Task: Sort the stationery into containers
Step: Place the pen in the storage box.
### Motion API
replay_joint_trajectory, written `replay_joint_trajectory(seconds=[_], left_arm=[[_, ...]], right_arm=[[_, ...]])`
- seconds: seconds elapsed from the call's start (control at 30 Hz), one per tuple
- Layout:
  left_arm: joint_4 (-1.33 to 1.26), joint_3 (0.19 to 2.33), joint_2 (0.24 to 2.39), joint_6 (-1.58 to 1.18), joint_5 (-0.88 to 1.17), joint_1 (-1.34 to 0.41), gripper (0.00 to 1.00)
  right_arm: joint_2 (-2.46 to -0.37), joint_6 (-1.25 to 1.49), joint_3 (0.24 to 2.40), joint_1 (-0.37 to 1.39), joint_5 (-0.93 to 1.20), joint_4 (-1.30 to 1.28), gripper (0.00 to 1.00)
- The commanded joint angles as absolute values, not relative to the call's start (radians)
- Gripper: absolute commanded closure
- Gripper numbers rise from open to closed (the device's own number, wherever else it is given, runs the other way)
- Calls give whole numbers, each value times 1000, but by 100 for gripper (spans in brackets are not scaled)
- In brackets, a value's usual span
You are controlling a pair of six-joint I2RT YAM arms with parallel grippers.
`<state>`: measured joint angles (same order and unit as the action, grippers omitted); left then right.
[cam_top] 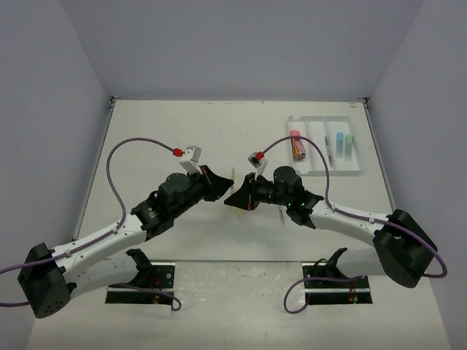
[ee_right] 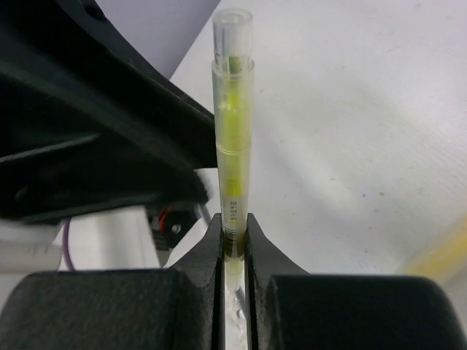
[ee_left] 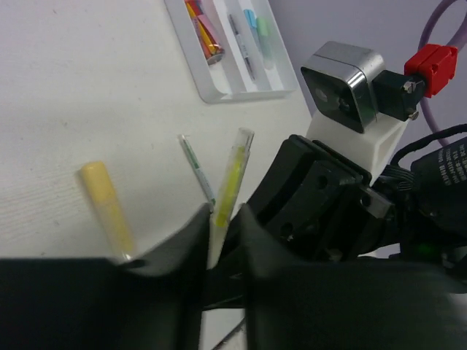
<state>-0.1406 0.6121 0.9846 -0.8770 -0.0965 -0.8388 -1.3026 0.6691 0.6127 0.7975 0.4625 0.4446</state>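
My right gripper (ee_right: 233,222) is shut on the near end of a translucent yellow-green pen (ee_right: 233,124), which points away from it. My left gripper (ee_left: 219,215) meets it at mid-table, its jaws slightly apart around the same pen (ee_left: 232,175), with a dark gap on one side. From above, both grippers, left (cam_top: 222,188) and right (cam_top: 238,197), are nose to nose. A yellow marker (ee_left: 108,208) and a thin pen (ee_left: 197,168) lie on the table beneath. The white tray (cam_top: 357,149) at the far right holds a pink-capped item (cam_top: 296,144), a thin pen (cam_top: 327,149), a blue marker (cam_top: 340,141) and a green marker (cam_top: 349,141).
The tray also shows in the left wrist view (ee_left: 211,95), beyond the pens. Grey walls close the table at the back and sides. The arms' purple cables (cam_top: 128,146) arc over the table. The right wrist's camera block (ee_left: 343,91) sits close to my left gripper.
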Motion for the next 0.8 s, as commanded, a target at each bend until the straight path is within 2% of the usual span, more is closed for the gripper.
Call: replay_joint_trajectory(seconds=[0.0,0.03,0.17,0.27,0.3,0.47,0.57,0.77], left_arm=[[-68,661,978,-882,-161,-841,9],[37,701,982,-884,-222,-841,0],[416,865,987,-913,-534,-839,0],[547,879,978,-911,-619,-829,0],[560,873,972,-900,-617,-825,0],[502,832,969,-810,-476,-825,0],[509,845,1005,-769,-398,-824,0],[580,876,1004,-713,-365,-827,0]], right_arm=[[-1296,622,684,806,334,374,100],[-1288,594,708,790,257,260,100],[-1273,494,838,589,8,-195,100],[-1316,361,944,422,-131,-382,100],[-1359,303,1012,349,-203,-447,100],[-1623,148,1348,150,-236,-591,100],[-1808,124,1516,95,-223,-695,100],[-1970,81,1669,60,-311,-723,99]])
